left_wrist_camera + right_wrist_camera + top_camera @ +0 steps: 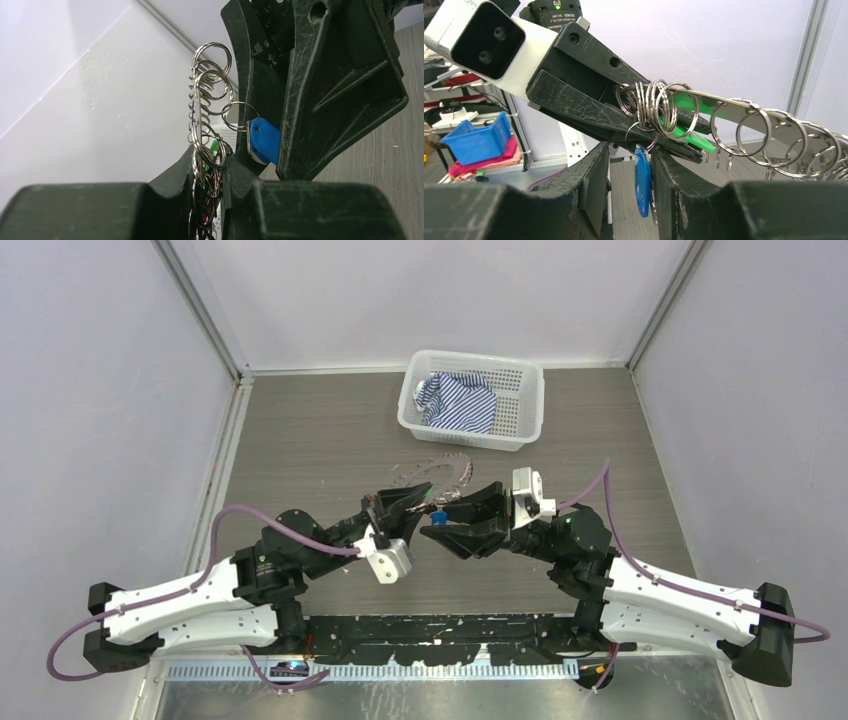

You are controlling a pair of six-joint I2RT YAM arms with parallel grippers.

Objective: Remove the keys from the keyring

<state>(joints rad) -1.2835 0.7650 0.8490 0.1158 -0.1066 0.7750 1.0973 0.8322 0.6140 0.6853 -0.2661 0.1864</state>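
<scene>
Grey table (320, 430) fills the floor of the cell, and both arms reach from its near edge to meet above its middle. At the far side stands a white basket (525, 405) with a blue-striped cloth (465, 405) bunched inside. The keyring (455, 462) is lifted off the table and rises between the two wrists toward the basket. The left gripper (422, 500) is pressed together on the near part of this hoop, where many split rings (659, 102) are crowded (something green shows there too, between its fingers). The right gripper (629, 150) faces it, tips nearly touching it. Its jaws stand a little apart. The blue key (641, 180) hangs between them from one small ring, close to one finger, with a gap to the other.
</scene>
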